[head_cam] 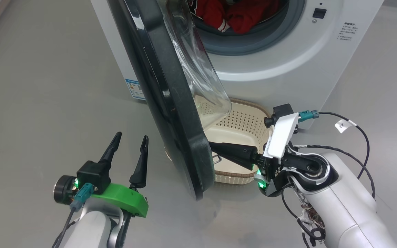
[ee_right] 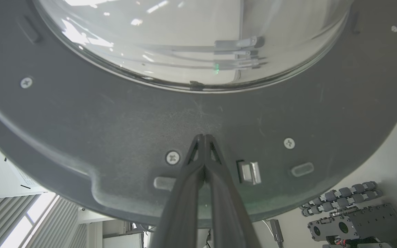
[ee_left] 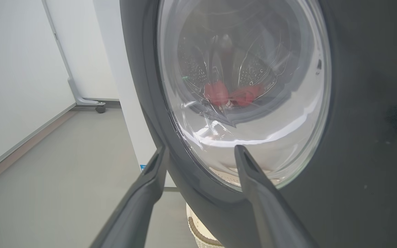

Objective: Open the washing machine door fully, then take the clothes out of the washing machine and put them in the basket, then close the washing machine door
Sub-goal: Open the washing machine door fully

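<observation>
1. Grey floor (head_cam: 29,86) runs under everything, with pale walls at the far left in the left wrist view.
2. The washing machine (head_cam: 288,65) stands at the far side, white, with its drum mouth uncovered.
3. The washing machine door (head_cam: 160,103) hangs partly open, swung out edge-on toward the near side. Its clear bowl faces right.
4. The basket (head_cam: 243,124) sits on the floor just in front of the machine. It is right of the door and partly hidden behind it.
5. The clothes (head_cam: 243,15), red, lie inside the drum at the far top.
6. The right gripper (ee_right: 203,136) has its fingers pressed together on nothing. Its tips are against the door's inner face, beside the metal latch (ee_right: 250,172).
7. The left gripper (head_cam: 131,136) is spread wide and empty, near left of the door's outer face and apart from it.
8. A blue label sticker (head_cam: 134,89) shows on the machine's left front.
</observation>
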